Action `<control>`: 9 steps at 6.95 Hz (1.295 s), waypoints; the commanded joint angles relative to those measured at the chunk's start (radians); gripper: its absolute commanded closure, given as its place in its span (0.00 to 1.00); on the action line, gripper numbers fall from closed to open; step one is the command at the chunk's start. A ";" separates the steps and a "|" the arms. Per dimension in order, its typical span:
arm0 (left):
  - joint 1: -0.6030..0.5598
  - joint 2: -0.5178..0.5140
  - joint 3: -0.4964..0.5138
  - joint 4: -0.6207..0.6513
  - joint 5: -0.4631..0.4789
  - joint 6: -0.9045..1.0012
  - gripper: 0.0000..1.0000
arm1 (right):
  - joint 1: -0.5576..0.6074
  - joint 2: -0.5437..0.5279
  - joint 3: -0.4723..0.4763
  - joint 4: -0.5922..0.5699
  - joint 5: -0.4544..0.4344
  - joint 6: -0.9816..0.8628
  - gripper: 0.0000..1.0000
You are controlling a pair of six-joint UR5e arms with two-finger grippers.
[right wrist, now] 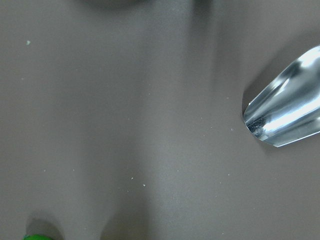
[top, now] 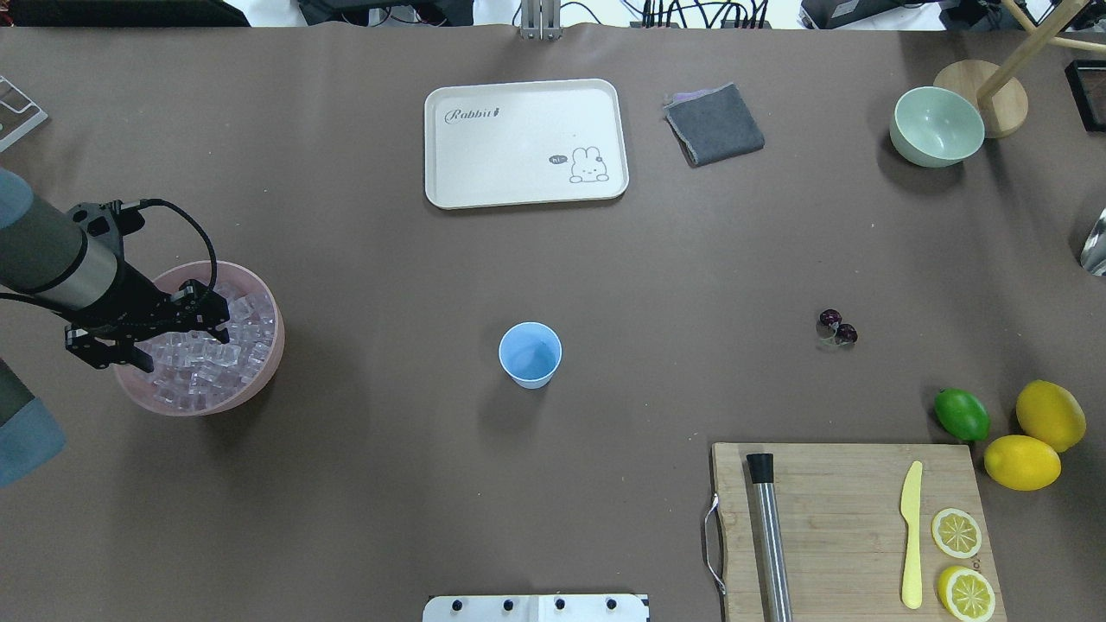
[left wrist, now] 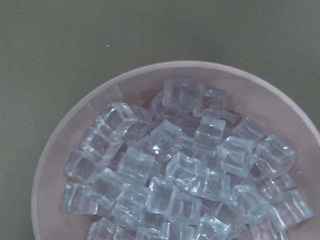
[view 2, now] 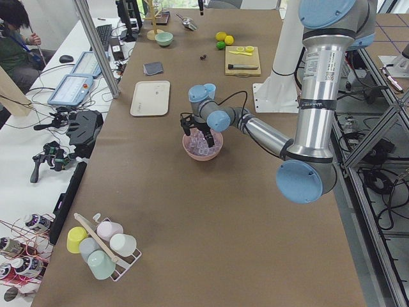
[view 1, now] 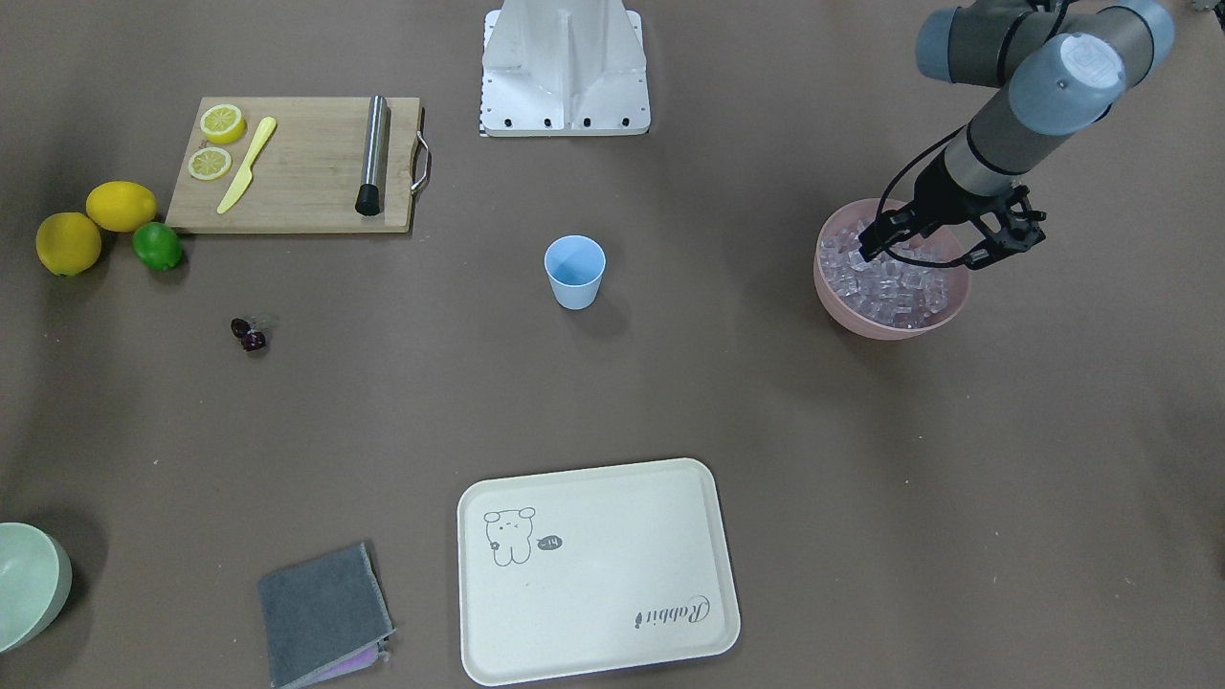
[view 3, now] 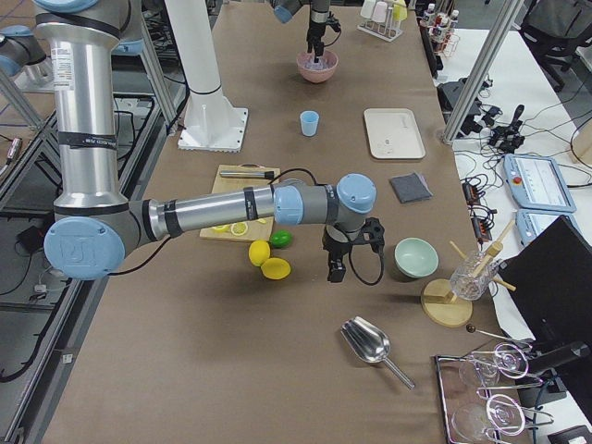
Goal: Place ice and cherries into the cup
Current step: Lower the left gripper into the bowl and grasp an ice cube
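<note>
The light blue cup (view 1: 575, 273) stands upright mid-table, also in the overhead view (top: 530, 354). The ice (view 1: 890, 287) is a heap of clear cubes filling the pink bowl (view 1: 842, 316), seen close in the left wrist view (left wrist: 185, 170). My left gripper (view 1: 921, 255) hovers just over the heap with its jaws spread, holding nothing; it also shows overhead (top: 173, 339). The dark cherries (view 1: 249, 333) lie on the table far from it, to the cup's other side (top: 837, 326). My right gripper (view 3: 338, 264) shows only in the exterior left and right views, beyond the lime; I cannot tell its state.
A cream tray (view 1: 598, 574) and a grey cloth (view 1: 321, 612) lie on the operators' side. A cutting board (view 1: 297, 182) carries lemon slices, a yellow knife and a metal rod. Two lemons and a lime (view 1: 156, 246) sit beside it. A pale green bowl (view 1: 29, 584) and a metal scoop (right wrist: 285, 110) lie near the right arm.
</note>
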 commanded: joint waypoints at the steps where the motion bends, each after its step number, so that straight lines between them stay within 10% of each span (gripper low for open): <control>1: 0.007 -0.004 0.034 -0.095 -0.009 -0.060 0.01 | -0.004 0.000 0.000 0.001 -0.003 0.008 0.00; 9: 0.056 -0.007 0.089 -0.218 -0.009 -0.168 0.03 | -0.009 0.000 -0.009 0.001 -0.004 0.008 0.00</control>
